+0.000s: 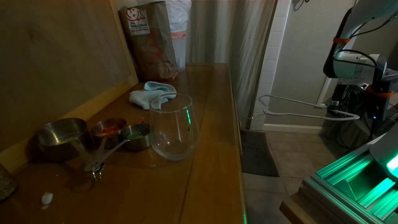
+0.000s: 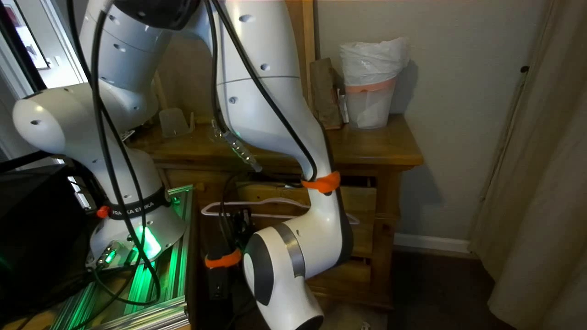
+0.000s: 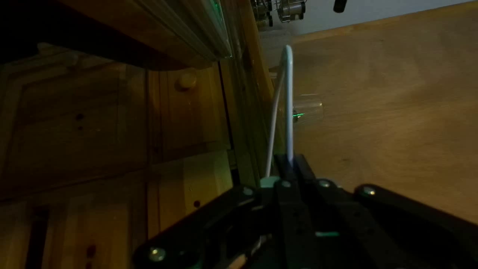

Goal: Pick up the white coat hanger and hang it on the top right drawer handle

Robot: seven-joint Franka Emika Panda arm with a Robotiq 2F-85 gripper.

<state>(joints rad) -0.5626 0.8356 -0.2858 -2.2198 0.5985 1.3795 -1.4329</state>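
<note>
The white coat hanger [image 1: 311,116] is in the air in front of the wooden dresser, its frame lying nearly flat and its thin hook pointing toward the dresser. It shows partly behind the arm in an exterior view [image 2: 275,200] and end-on in the wrist view [image 3: 289,104]. My gripper [image 3: 292,160] is shut on one bar of the hanger; it is dark in both exterior views [image 1: 334,107] [image 2: 243,222]. The pale top right drawer [image 2: 360,199] stands behind the hanger. It also shows in the wrist view [image 3: 207,175]. Its handle cannot be made out.
A round knob [image 3: 187,80] sits on a neighbouring drawer. On the dresser top [image 1: 214,174] stand a clear glass [image 1: 174,133], metal measuring cups [image 1: 62,137], a blue cloth [image 1: 143,98], a paper bag [image 1: 152,53] and a lined bin [image 2: 369,105]. The robot's metal-framed base [image 1: 329,193] stands opposite.
</note>
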